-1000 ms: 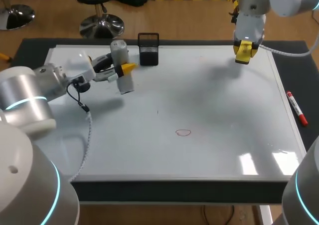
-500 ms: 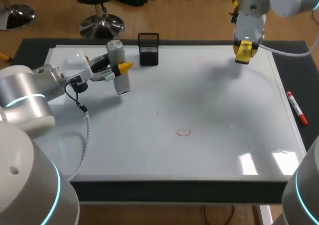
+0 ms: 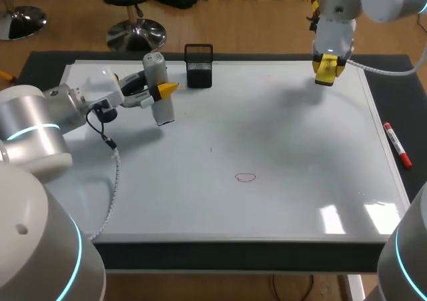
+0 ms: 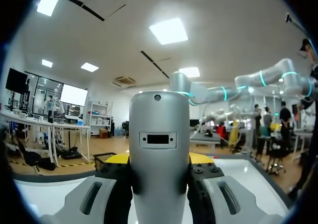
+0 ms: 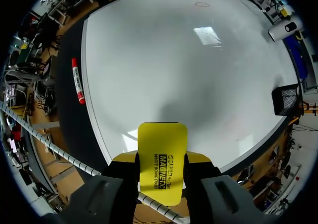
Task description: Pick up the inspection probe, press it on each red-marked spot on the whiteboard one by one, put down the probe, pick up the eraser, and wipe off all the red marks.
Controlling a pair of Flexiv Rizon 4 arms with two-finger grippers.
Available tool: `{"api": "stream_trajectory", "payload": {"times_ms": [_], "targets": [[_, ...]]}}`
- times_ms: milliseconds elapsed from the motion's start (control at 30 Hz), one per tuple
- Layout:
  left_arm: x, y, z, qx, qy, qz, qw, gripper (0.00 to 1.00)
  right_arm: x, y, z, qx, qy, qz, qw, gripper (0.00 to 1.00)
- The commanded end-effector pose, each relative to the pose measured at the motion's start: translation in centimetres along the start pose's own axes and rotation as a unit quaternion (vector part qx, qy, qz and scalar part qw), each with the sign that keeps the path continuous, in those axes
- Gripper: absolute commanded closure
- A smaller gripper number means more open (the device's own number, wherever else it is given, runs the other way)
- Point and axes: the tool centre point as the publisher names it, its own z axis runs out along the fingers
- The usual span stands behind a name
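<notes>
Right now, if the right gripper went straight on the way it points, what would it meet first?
Most likely the white whiteboard, near its far right corner. The right gripper, shut on the yellow rectangular eraser, points down at bare board, so the eraser would touch first; the gap is unclear.

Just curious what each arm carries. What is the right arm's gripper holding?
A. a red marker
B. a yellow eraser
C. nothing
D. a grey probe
B: the eraser is clamped between the fingers of the right gripper, while the marker lies on the mat and the probe is in the left gripper.
</notes>
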Motion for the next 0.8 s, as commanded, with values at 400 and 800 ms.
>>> {"api": "stream_trajectory", "payload": {"times_ms": [400,800], "targets": [[0.0,0.0,0.1,0.001,-0.001,0.001,1.000,1.00,-3.6,3.6,-1.7,0.037,-0.009,-0.058,0.998,1.00],[0.0,0.0,0.1,0.001,-0.001,0.001,1.000,1.00,-9.0,12.7,-4.0,0.054,-0.046,-0.122,0.990,1.00]]}}
